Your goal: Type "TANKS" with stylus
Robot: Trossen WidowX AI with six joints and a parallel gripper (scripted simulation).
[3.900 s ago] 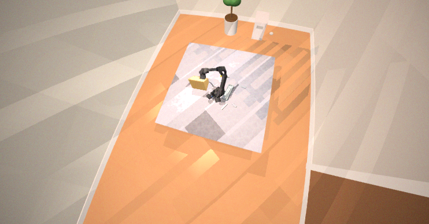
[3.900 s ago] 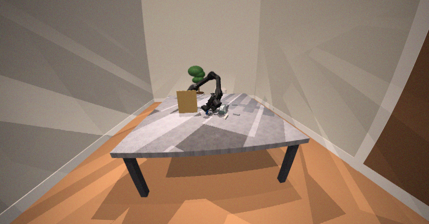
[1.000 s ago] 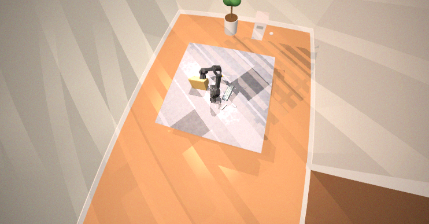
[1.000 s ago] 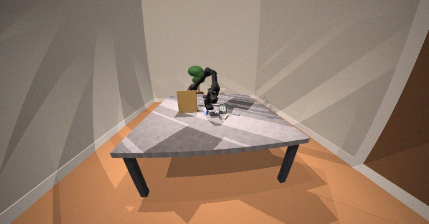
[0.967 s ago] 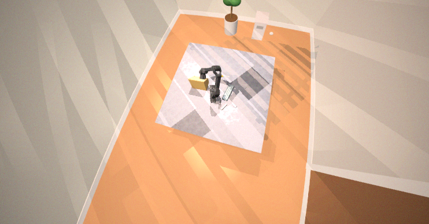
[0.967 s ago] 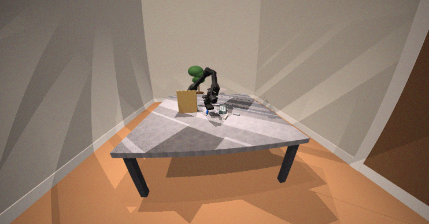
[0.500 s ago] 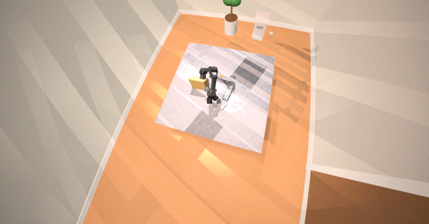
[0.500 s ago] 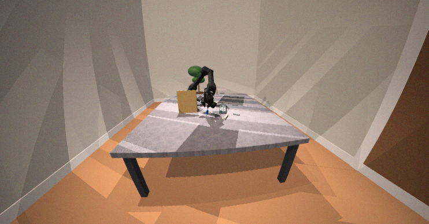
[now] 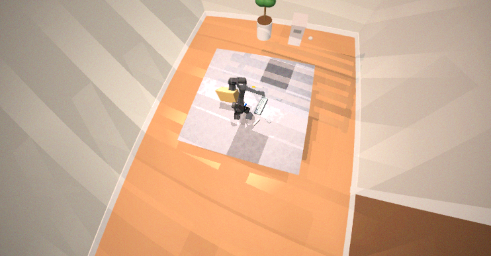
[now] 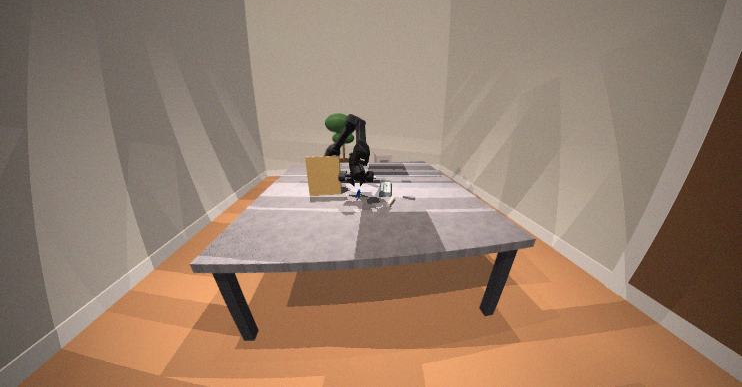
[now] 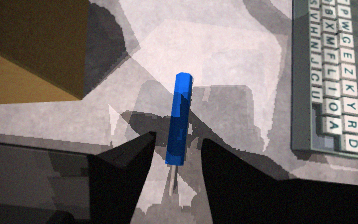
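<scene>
The blue stylus [image 9: 245,104] [image 10: 358,193] [image 11: 180,120] shows a blue handle and a thin grey tip pointing to the lower edge of the wrist view. My gripper [image 10: 357,182] [image 11: 179,141] is open, with a dark fingertip on each side of the stylus handle in the wrist view. Gaps show on both sides, so the fingers do not grip it. The gripper hangs over the stylus; its height is hard to tell. The keyboard [image 9: 261,105] [image 10: 385,188] [image 11: 300,100] lies to the right, its letter keys turned sideways in the wrist view.
A yellow box-like block [image 9: 225,94] [image 10: 323,175] [image 11: 36,35] stands left of the stylus. A small pale bar [image 9: 256,122] [image 10: 390,202] and a grey piece [image 9: 268,120] [image 10: 409,197] lie near the keyboard. A small yellow-and-white object [image 9: 254,86] lies behind it.
</scene>
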